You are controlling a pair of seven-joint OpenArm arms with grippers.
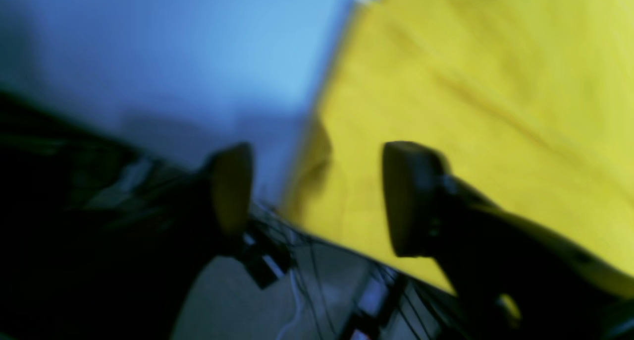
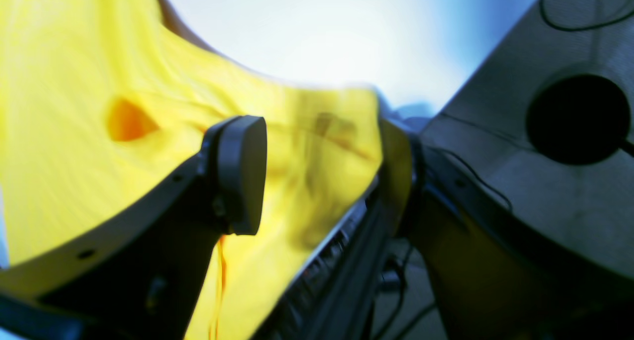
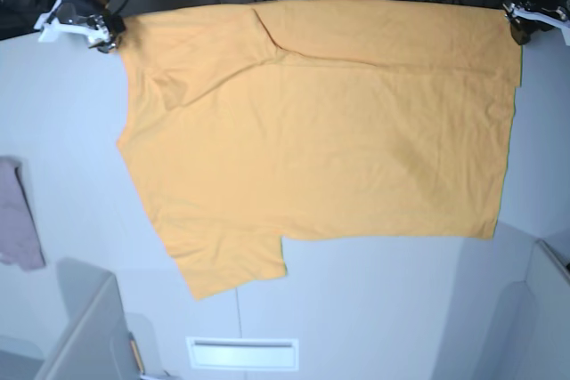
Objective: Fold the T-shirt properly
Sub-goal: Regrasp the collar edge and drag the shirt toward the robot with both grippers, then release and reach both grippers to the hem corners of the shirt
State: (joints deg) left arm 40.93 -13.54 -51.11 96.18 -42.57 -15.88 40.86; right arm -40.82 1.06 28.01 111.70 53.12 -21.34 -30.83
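orange-yellow T-shirt (image 3: 338, 131), spread flat, lightly wrinkled

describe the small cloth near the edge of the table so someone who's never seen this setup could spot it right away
Start from the big orange-yellow T-shirt spread flat over the pale table. In the base view, go to that picture's left edge, past the shirt's sleeve, where a small cloth lies apart from the shirt. It is dull pinkish-mauve, far smaller than the shirt, and partly cut off by the frame.

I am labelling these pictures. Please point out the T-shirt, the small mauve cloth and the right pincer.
T-shirt (image 3: 356, 131): base view, middle of the body.
Mauve cloth (image 3: 16, 215): base view, its middle, at the left edge.
Right pincer (image 2: 322, 176): right wrist view, gap between its open fingertips.
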